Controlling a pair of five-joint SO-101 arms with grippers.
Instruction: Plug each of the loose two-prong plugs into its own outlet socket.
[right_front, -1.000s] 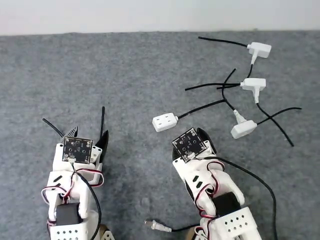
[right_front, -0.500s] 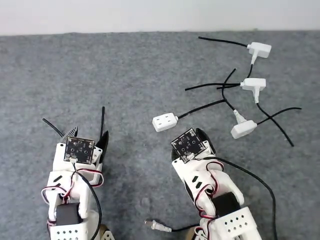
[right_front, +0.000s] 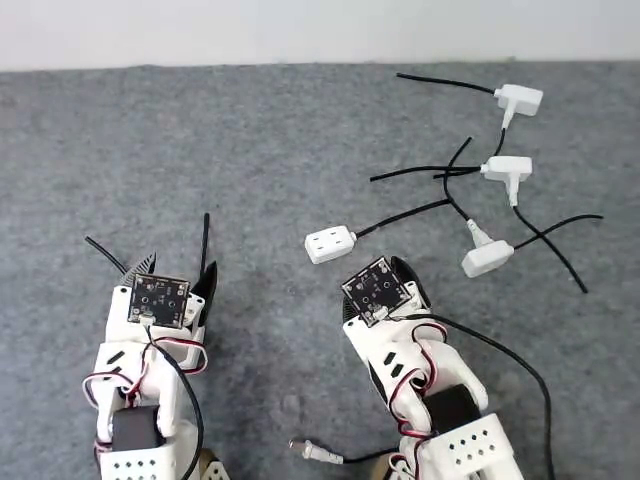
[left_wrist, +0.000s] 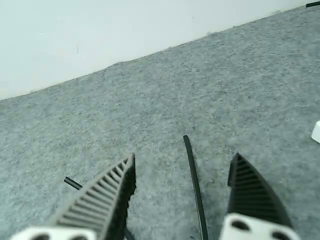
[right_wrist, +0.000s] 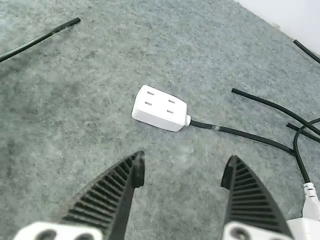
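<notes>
A white outlet socket (right_front: 330, 244) on a black cord lies on the grey carpet just beyond my right arm (right_front: 378, 288). In the right wrist view this socket (right_wrist: 160, 108) sits ahead of my right gripper (right_wrist: 186, 157), which is open and holds nothing. My left gripper (right_front: 180, 263) is open at the left, low over a loose black cable (left_wrist: 192, 175) that runs between its fingers (left_wrist: 107, 197). A small white plug (right_front: 312, 451) lies near the front edge between the arms. Three more white plug or socket pieces (right_front: 518, 98), (right_front: 507, 168), (right_front: 487, 258) lie at the right.
Black cords (right_front: 450, 190) cross each other between the right-hand pieces. A second black cable end (right_front: 103, 253) sticks out left of the left gripper. A pale wall (right_front: 300, 30) bounds the far edge of the carpet.
Nothing has moved.
</notes>
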